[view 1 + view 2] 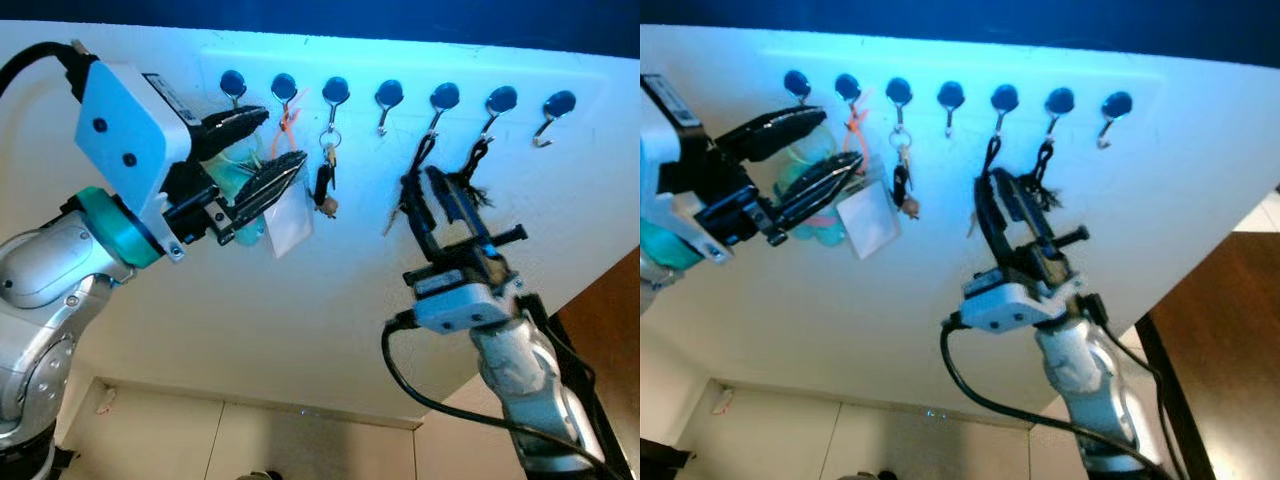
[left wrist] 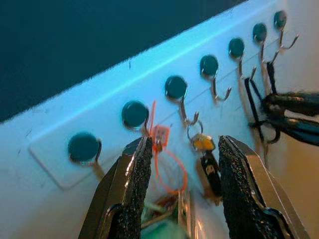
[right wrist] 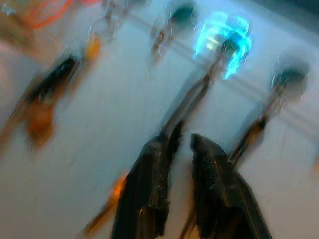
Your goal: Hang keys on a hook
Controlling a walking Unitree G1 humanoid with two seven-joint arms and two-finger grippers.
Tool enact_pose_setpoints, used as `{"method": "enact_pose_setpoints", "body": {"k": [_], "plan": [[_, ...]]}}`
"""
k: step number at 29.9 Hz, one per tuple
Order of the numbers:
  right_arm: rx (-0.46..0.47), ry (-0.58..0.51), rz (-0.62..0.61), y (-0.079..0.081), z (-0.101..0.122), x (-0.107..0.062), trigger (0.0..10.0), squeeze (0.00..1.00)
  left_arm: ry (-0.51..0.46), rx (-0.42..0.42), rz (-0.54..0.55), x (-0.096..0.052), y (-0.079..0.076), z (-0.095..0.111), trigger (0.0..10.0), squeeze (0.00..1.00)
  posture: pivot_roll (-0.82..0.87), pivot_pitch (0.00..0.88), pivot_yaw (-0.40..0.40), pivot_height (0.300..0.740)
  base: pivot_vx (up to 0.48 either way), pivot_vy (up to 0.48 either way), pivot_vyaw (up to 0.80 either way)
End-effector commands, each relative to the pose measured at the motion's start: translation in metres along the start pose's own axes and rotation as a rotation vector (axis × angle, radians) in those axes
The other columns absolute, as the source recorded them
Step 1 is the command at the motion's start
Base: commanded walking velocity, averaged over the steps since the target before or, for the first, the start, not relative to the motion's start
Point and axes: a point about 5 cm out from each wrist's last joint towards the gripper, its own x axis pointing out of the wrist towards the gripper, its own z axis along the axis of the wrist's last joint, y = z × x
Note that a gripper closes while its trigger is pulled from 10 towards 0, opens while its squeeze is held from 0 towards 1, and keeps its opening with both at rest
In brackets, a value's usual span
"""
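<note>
The scene is a white wall [image 1: 330, 300] carrying a white rail [image 2: 50, 154] of seven dark round-headed hooks, lit with a bluish cast, beneath a dark blue band [image 1: 400, 20] at the top of the head views. Pale floor [image 1: 250, 440] shows at the foot of the wall, and a brown panel [image 1: 1220, 320] stands at the robot's right. The left end effector [image 1: 258, 150] is raised close to the rail at its left end, fingers spread wide, with nothing gripped between them; just beyond its fingers hang an orange loop [image 2: 167, 169] on the second hook, a clear plastic card holder [image 1: 290, 220] and a teal item [image 1: 235, 175] that cannot be made out further. A small set of keys [image 1: 325, 185] on a metal ring hangs from the third hook [image 1: 335, 92]. The fourth hook [image 1: 388, 95] is bare. The right end effector [image 1: 425, 180] is raised beneath the fifth hook [image 1: 444, 97], fingers slightly apart, the left one at a black cord [image 1: 990, 160] that runs up to that hook; the blurred right wrist view shows only a narrow gap between the fingertips. A second dark bundle [image 1: 478, 160] hangs from the sixth hook, just beside the right end effector.
</note>
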Motion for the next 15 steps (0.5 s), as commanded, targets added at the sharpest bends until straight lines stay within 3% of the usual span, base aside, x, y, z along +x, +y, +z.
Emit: {"method": "enact_pose_setpoints", "body": {"k": [1,2,3,5,6,10,15], "plan": [[0.203,0.147,-0.014,-0.002,-0.014,-0.016,10.0,0.0,0.015,0.002,0.006,0.0,0.001,-0.005,10.0,0.0,0.03,0.0,0.106,0.74,0.0,0.0,0.0],[0.326,0.226,-0.002,0.0,-0.021,-0.028,10.0,0.0,0.019,-0.001,0.009,0.0,0.001,-0.007,10.0,0.0,0.02,0.0,0.108,0.74,0.0,0.0,0.0],[0.326,0.226,-0.002,0.0,-0.021,-0.028,10.0,0.0,0.019,-0.001,0.009,0.0,0.001,-0.007,10.0,0.0,0.02,0.0,0.108,0.74,0.0,0.0,0.0],[0.521,0.313,0.039,0.004,-0.025,-0.048,10.0,0.0,0.022,-0.008,0.014,0.001,0.002,-0.01,10.0,0.0,0.02,0.0,0.11,0.74,0.0,0.0,0.0],[0.561,0.32,0.043,0.003,-0.024,-0.052,10.0,0.0,0.02,-0.013,0.019,0.002,0.002,-0.011,10.0,0.0,0.01,0.0,0.109,0.74,0.0,0.0,0.0],[0.57,0.315,0.007,-0.003,-0.024,-0.052,10.0,0.0,0.016,-0.023,0.049,0.003,0.005,-0.012,10.0,0.0,0.01,0.0,0.11,0.74,0.0,0.0,0.0],[0.437,0.253,0.091,-0.006,-0.016,-0.04,10.0,0.0,0.034,-0.037,0.166,0.002,0.016,-0.019,10.0,0.0,0.01,0.0,0.104,0.74,0.0,0.0,0.0]]}}
